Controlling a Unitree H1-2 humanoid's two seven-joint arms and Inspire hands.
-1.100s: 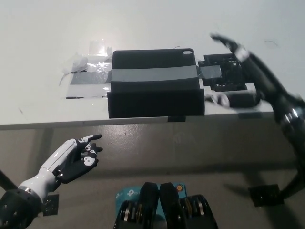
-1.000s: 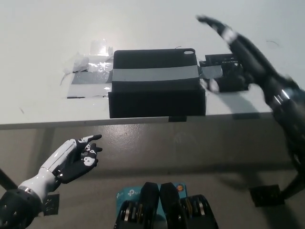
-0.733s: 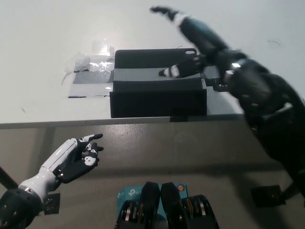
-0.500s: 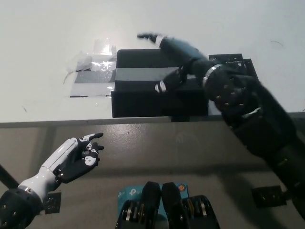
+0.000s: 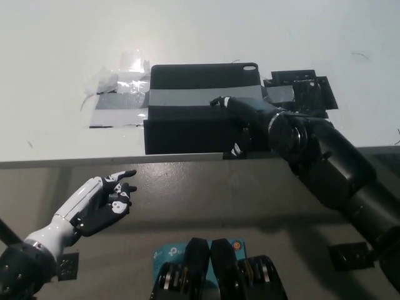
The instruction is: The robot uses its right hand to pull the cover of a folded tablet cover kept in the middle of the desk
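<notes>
Black, flat and folded: tablet cover in the middle of the white desk, near its front edge, long side running left to right, with a grey tape band across its top. Crumpled clear tape stuck to the desk just left of the cover, over a grey patch. Small black bracket on the desk at the cover's right end, partly under the same tape. Black right hand lying over the right part of the cover, fingers stretched leftwards along the grey band, a lower finger curling down over the front edge near the right corner. Nothing is pinched: fingers open, not closed on the cover, contact along the top appearing likely but no grip. Black forearm running off to the lower right, crossing the desk edge. Cover flat on the desk, not lifted at any corner that shows. White left hand resting low at the left, below the desk edge and well apart from the cover, palm turned inward, fingers loosely spread, holding nothing
</notes>
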